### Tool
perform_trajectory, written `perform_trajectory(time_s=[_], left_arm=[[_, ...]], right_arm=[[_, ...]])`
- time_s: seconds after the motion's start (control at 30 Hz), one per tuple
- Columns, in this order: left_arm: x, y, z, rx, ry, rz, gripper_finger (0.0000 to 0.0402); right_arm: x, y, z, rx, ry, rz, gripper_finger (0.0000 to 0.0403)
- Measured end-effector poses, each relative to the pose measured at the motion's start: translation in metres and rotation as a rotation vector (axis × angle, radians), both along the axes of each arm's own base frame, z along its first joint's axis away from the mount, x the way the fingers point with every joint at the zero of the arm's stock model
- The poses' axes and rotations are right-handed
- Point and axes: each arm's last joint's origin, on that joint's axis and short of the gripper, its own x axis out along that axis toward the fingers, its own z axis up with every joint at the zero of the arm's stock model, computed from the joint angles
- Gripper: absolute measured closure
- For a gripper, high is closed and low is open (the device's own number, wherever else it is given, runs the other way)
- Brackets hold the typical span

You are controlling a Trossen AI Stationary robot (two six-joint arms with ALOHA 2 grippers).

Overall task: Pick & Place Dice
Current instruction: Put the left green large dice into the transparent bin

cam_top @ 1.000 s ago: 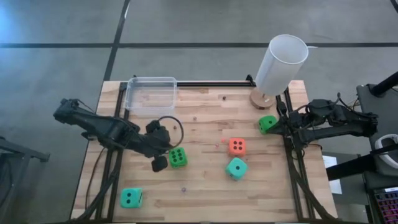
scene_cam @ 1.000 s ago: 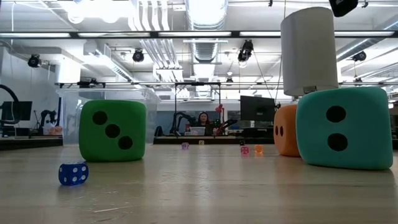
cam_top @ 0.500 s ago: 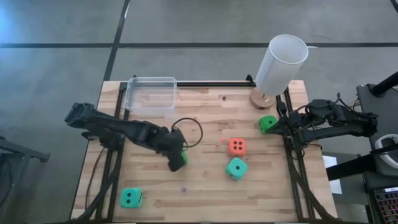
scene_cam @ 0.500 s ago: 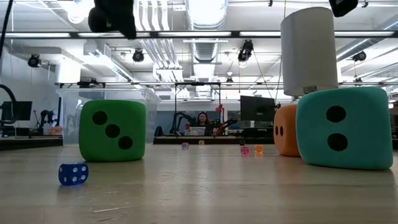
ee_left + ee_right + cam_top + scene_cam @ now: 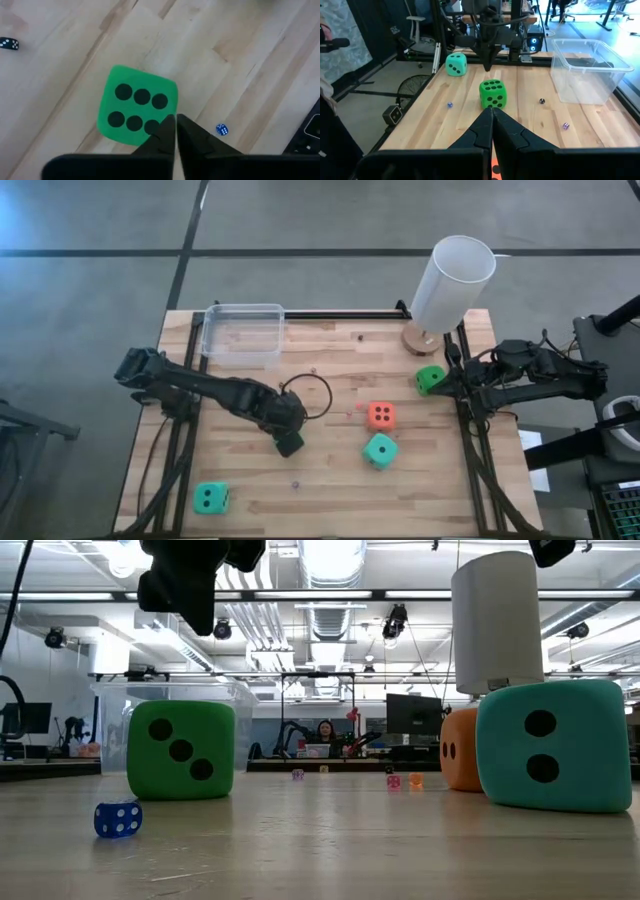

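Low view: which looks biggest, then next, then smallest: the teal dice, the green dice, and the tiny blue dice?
1. Teal dice, but it seems nearer the camera, so it may not truly be bigger.
2. Green dice.
3. Tiny blue dice, plainly the smallest even though it sits close to the camera.

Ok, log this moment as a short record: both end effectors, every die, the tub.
left end effector: shut, pointing down above the six-pip green die, mid-table
right end effector: shut, waiting at the table's right edge
right-side green die: beside the right arm
orange die: right of centre
teal die: just in front of the orange die
front-left teal die: alone
clear tub: no dice inside
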Motion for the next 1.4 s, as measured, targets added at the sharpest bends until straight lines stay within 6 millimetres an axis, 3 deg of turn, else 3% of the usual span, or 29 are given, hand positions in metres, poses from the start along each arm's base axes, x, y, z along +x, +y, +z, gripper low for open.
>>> perform_trajectory(time_s=[0.13, 0.5, 0.67, 1.1, 1.4], left_arm=[[-0.002, 0.001, -0.001, 0.006, 0.018, 0.002, 0.0306], [-0.003, 0.001, -0.021, 0.037, 0.013, -0.1, 0.0089], [-0.004, 0.004, -0.027, 0.05, 0.025, -0.137, 0.0013], [-0.007, 0.014, -0.041, 0.047, 0.07, -0.132, 0.0007], [0.006, 0.012, -0.06, 0.018, 0.138, -0.207, 0.0003]], right_arm=[[0.0, 0.0, 0.0, 0.0, 0.0, 0.0, 0.0394], [0.0, 0.0, 0.0, 0.0, 0.0, 0.0, 0.0394], [0.0, 0.0, 0.0, 0.0, 0.0, 0.0, 0.0394], [0.0, 0.0, 0.0, 0.0, 0.001, 0.0, 0.0394], [0.0, 0.0, 0.0, 0.0, 0.001, 0.0, 0.0394]])
